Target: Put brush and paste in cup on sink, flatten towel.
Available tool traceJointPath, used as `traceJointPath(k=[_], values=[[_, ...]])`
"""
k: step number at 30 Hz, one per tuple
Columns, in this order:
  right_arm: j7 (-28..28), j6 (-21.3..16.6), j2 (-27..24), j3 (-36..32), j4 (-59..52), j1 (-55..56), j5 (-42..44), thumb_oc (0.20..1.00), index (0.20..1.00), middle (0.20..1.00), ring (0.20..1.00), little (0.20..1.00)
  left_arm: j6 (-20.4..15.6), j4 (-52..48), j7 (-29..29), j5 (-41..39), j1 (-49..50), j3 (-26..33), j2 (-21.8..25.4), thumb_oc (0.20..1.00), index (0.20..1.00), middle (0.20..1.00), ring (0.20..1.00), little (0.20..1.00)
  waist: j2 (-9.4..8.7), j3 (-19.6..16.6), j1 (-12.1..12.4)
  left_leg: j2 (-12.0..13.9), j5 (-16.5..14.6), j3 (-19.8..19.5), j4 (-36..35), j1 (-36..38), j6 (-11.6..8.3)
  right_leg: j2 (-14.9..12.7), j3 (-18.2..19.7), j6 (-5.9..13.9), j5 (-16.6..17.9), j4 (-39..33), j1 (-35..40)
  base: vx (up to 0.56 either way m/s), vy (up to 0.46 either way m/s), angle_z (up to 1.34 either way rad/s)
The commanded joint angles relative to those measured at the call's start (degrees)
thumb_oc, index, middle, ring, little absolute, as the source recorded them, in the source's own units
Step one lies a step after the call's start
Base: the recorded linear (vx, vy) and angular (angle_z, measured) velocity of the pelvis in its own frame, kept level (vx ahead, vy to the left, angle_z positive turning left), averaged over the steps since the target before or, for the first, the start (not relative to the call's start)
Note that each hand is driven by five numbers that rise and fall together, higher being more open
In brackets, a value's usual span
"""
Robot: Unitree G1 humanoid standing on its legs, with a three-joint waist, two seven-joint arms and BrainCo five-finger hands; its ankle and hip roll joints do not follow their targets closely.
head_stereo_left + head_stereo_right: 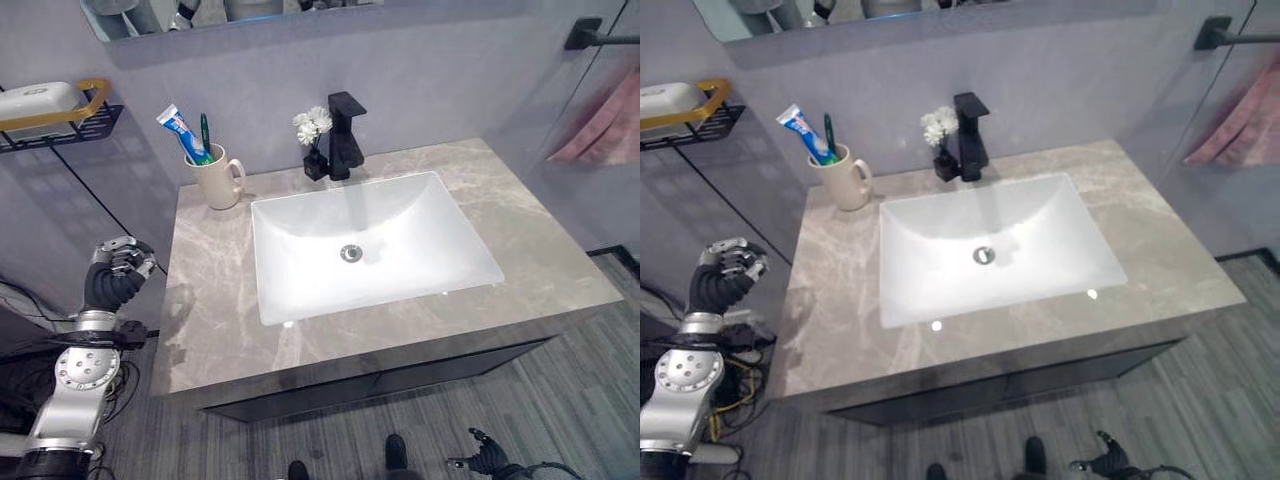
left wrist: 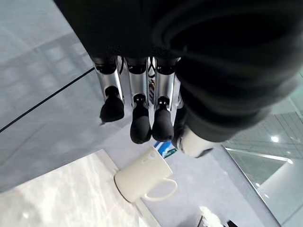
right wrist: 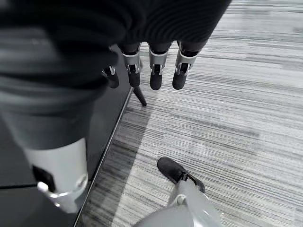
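The cream cup [image 1: 220, 180] stands upright at the upper left of the frame, on the marble counter's [image 1: 200, 300] back left corner, its handle toward the basin [image 1: 370, 250]; the toothpaste tube [image 1: 183, 131] leans up and to the left out of it, cap end down, while the green toothbrush [image 1: 205, 134] stands nearly vertical beside it; a pink towel [image 1: 605, 128] hangs at the far right edge under a black bar [image 1: 600, 38]; the left hand [image 1: 120, 268], lower left, hovers off the counter's left edge with fingers loosely curled, holding nothing; the right hand [image 3: 151, 71] hangs low over the striped floor [image 3: 227, 109], fingers relaxed and empty; a black tap [image 1: 345, 135] and small white flowers [image 1: 313, 124] stand behind the basin.
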Motion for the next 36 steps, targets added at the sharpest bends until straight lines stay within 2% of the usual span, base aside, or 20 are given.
traceJointPath(k=[1,4,7,11,18,19,20,25,28,30,31,36], values=[[0.8,-0.1,-1.8,3.0,0.2,-0.3,-1.2,1.000,1.000,1.000,1.000,1.000,-1.7,4.0,-0.8,-6.1,-3.9,2.6,3.1,0.200,0.200,0.200,0.200,0.200,-0.17,0.2,-0.7,0.5,1.3,-2.2,2.2,-4.4,-0.44,-5.3,-1.4,5.11,7.1,5.4,3.2,0.06,0.054,-0.01],[1.1,0.1,-2.4,3.0,0.3,0.0,-1.5,1.000,1.000,1.000,1.000,1.000,-1.2,9.1,-0.8,-8.8,-7.6,1.2,5.5,0.200,0.200,0.200,0.200,0.200,-0.47,0.4,-1.3,0.2,1.4,-1.8,1.5,-4.4,-0.45,-5.5,-1.9,5.58,7.8,4.7,2.8,0.02,0.021,-0.02],[1.4,0.2,-3.4,3.3,0.2,0.1,-0.7,1.000,1.000,1.000,1.000,1.000,0.1,19.3,-0.4,-9.8,-14.4,-1.5,11.3,0.200,0.200,0.200,0.200,0.200,-1.02,1.1,-2.6,0.4,1.7,-1.1,1.2,-5.4,-0.66,-5.4,-2.1,6.23,9.3,3.5,1.6,0.00,-0.008,-0.07],[1.4,0.0,-4.0,4.5,-0.4,-0.8,0.4,1.000,1.000,1.000,1.000,1.000,0.4,27.8,0.8,-10.8,-23.9,-5.7,14.6,0.200,0.200,0.200,0.200,0.200,-1.83,2.2,-3.3,0.9,2.1,-0.7,1.5,-7.8,-0.99,-5.0,-2.1,6.43,10.5,2.2,0.0,-0.04,-0.031,-0.28],[1.2,-1.3,-4.5,7.9,-3.5,-3.4,3.8,1.000,1.000,1.000,1.000,1.000,1.3,41.2,3.4,-10.0,-43.4,-16.5,19.4,0.200,0.200,0.200,0.200,0.200,-3.14,5.1,-4.5,2.2,2.8,-0.7,3.3,-13.6,-1.60,-3.9,-1.3,6.43,13.3,0.8,-4.2,-0.05,-0.041,-0.17],[1.2,-1.3,-4.4,7.8,-3.5,-3.4,3.8,1.000,1.000,1.000,1.000,1.000,1.3,41.3,3.4,-10.0,-43.7,-16.7,19.4,0.200,0.200,0.200,0.200,0.200,-3.20,5.1,-4.4,2.2,2.8,-0.7,3.4,-13.7,-1.60,-3.9,-1.3,6.43,13.4,0.8,-4.3,-0.06,-0.063,-0.24],[1.4,-1.7,-4.7,9.4,-4.8,-4.7,4.8,1.000,1.000,1.000,1.000,1.000,1.8,46.6,3.7,-9.6,-50.5,-20.8,20.8,0.200,0.200,0.200,0.200,0.200,-3.69,6.3,-4.9,2.6,2.6,-0.5,5.4,-16.2,-1.61,-3.7,-1.0,6.43,14.3,0.6,-5.7,-0.06,-0.054,-0.28],[1.0,-2.4,-4.5,9.9,-4.9,-6.4,7.2,1.000,1.000,1.000,1.000,1.000,2.1,51.7,4.8,-9.0,-58.5,-25.3,22.4,0.200,0.200,0.200,0.200,0.200,-4.86,8.5,-5.5,3.7,1.9,0.0,8.7,-19.9,-1.55,-3.3,-0.7,6.43,15.9,0.5,-8.2,-0.04,-0.047,-0.16],[1.1,-2.6,-4.5,10.0,-5.1,-6.1,7.6,1.000,1.000,1.000,1.000,1.000,2.3,53.5,4.9,-9.1,-61.3,-26.8,23.0,0.200,0.200,0.200,0.200,0.200,-5.38,8.6,-5.8,3.9,1.2,-0.1,10.7,-21.3,-1.43,-3.3,-0.2,6.43,16.4,0.5,-9.1,0.00,-0.027,-0.08],[1.4,-2.7,-4.8,9.9,-4.8,-5.8,7.9,1.000,1.000,1.000,1.000,1.000,2.9,55.8,5.0,-8.4,-64.0,-28.2,23.4,0.200,0.200,0.200,0.200,0.200,-5.72,8.6,-6.0,4.0,0.4,-0.1,12.4,-22.4,-1.32,-3.2,-0.1,6.43,16.2,0.5,-9.3,0.06,-0.023,-0.14],[1.4,-2.8,-4.9,9.5,-4.6,-5.6,8.5,1.000,1.000,1.000,1.000,1.000,3.2,56.7,5.3,-8.2,-65.8,-29.0,23.4,0.200,0.200,0.200,0.200,0.200,-5.61,8.4,-6.1,4.4,-1.7,-1.1,13.4,-22.7,-1.72,-2.6,-0.1,6.43,15.3,0.2,-9.1,0.10,-0.010,-0.07],[1.6,-3.1,-5.2,9.4,-4.7,-5.1,9.0,1.000,1.000,1.000,1.000,1.000,3.7,58.7,5.5,-7.2,-69.1,-30.9,23.6,0.200,0.200,0.200,0.200,0.200,-5.85,8.2,-6.5,4.5,-2.1,-1.6,14.4,-24.2,-1.64,-2.2,-0.1,6.43,15.2,0.1,-9.8,0.03,-0.013,-0.13]])
